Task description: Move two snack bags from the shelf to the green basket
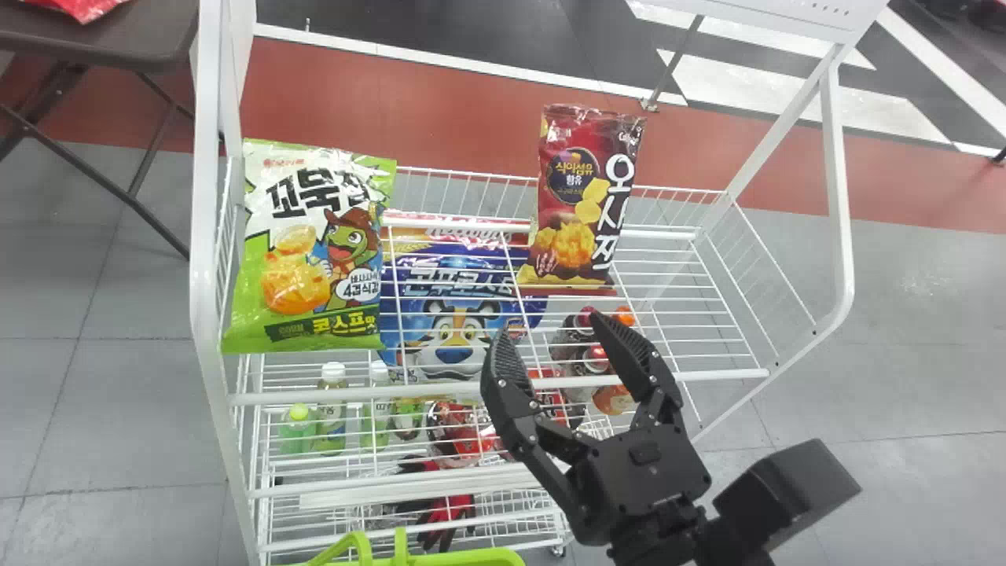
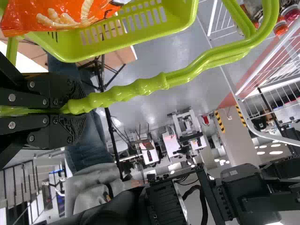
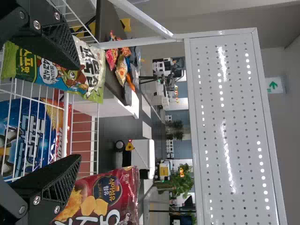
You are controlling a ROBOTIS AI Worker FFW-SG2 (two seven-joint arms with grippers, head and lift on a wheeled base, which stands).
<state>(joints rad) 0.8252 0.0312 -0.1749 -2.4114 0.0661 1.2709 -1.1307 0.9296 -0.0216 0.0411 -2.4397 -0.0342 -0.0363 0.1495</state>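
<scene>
While left end effector (image 2: 75, 108) grips knobbly green basket handle (image 2: 145, 87), right end effector (image 1: 552, 328) gapes near glossy, crinkled red bag (image 1: 581, 196).

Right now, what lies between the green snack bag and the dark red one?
Bare wire shelf; the head view shows a blue tiger-faced bag beneath it.

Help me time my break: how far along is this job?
Possibly one done: an orange bag lies in the basket. In hand: the left claw grips the basket's handle; the right claw is empty. Left: probably one more, from the green bag and red bag on the shelf.
</scene>
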